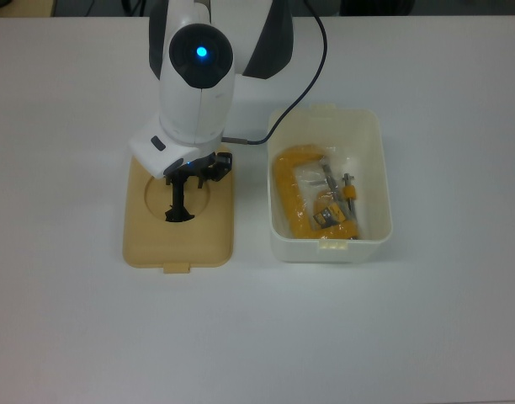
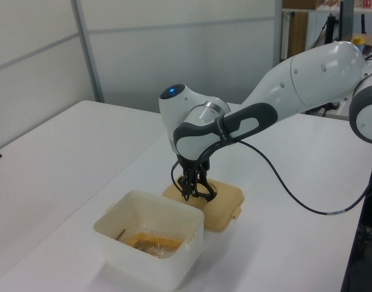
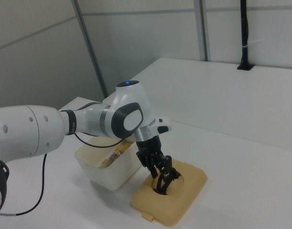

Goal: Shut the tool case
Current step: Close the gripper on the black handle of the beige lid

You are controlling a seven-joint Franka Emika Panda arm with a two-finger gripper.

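The tool case point(image 1: 329, 244) sat open on the white table point(image 1: 426, 337) in the top view, its translucent tub on the top view's right and its tan lid point(image 1: 178, 240) lying flat just beside it on the top view's left, apart from the tub. I could see a yellow clamp point(image 1: 293, 194) inside the tub. The lid's black handle point(image 1: 177, 202) stood in the round recess, and the gripper point(image 1: 187, 172) hung over the handle's far end; from there I could not tell how its fingers stood.

In the left view, the tub point(image 2: 151, 243) was nearest the camera and the lid point(image 2: 225, 204) lay just behind it. I saw the gripper point(image 2: 190, 185) down at the handle point(image 2: 201, 191), its fingers set around the handle's arch, but whether they pinched it I could not tell.

In the right view, the lid point(image 3: 179, 198) lay near, to the right view's right of the tub point(image 3: 105, 174). The gripper point(image 3: 161, 174) reached into the recess at the handle point(image 3: 164, 185); there too the grip stayed unclear to me.
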